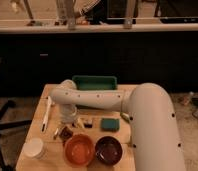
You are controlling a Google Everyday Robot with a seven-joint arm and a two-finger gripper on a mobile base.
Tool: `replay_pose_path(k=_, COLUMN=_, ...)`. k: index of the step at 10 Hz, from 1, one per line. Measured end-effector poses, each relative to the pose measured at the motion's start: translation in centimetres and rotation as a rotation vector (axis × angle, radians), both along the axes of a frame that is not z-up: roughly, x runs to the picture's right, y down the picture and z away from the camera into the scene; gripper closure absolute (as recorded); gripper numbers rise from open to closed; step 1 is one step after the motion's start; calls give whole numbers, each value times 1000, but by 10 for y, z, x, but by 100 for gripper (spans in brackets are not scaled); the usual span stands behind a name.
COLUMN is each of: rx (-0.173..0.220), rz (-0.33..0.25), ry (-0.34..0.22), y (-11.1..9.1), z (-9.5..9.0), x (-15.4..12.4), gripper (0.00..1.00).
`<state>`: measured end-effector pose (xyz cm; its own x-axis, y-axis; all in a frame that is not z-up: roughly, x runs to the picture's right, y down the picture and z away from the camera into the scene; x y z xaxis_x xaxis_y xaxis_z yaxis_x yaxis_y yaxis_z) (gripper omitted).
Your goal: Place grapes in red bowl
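**STATUS: FINGERS ABOVE GRAPES, NOTHING HELD**

My arm [99,98] reaches across the bench [53,150] from the right of the picture and bends downward at its left end; my fingers [72,121] hang there, over the left half of the bench, pointing down; they are spread apart and released, with nothing between them.

Position of the task item: the grapes [66,133] lie on the bench just below my fingers in the picture, slightly to the left of them; whether my fingertips touch the cluster I cannot tell. The grapes sit outside the red bowl [81,150], just beside its upper-left rim; the bowl itself holds nothing that I can see.

Inventory, counted:
- grapes: one cluster;
- bowls: two, the red bowl and a dark purple bowl [108,150], side by side along the near edge, the red one to the left;
- green tray [94,81]: one, at the far edge;
- green sponge [110,123]: one, just beyond the purple bowl;
- white cup [34,148]: one, at the near left corner;
- white utensil [46,115]: one, along the left edge.
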<state>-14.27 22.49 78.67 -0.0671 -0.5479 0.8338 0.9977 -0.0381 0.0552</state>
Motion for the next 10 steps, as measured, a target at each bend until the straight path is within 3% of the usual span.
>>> replay_pose_path(k=5, rx=-8, rz=7, ry=1, y=7, z=10, x=1, gripper=20)
replay_pose_path(k=10, rx=-5, rz=13, ry=-32, y=0, z=23, x=-6, gripper=20)
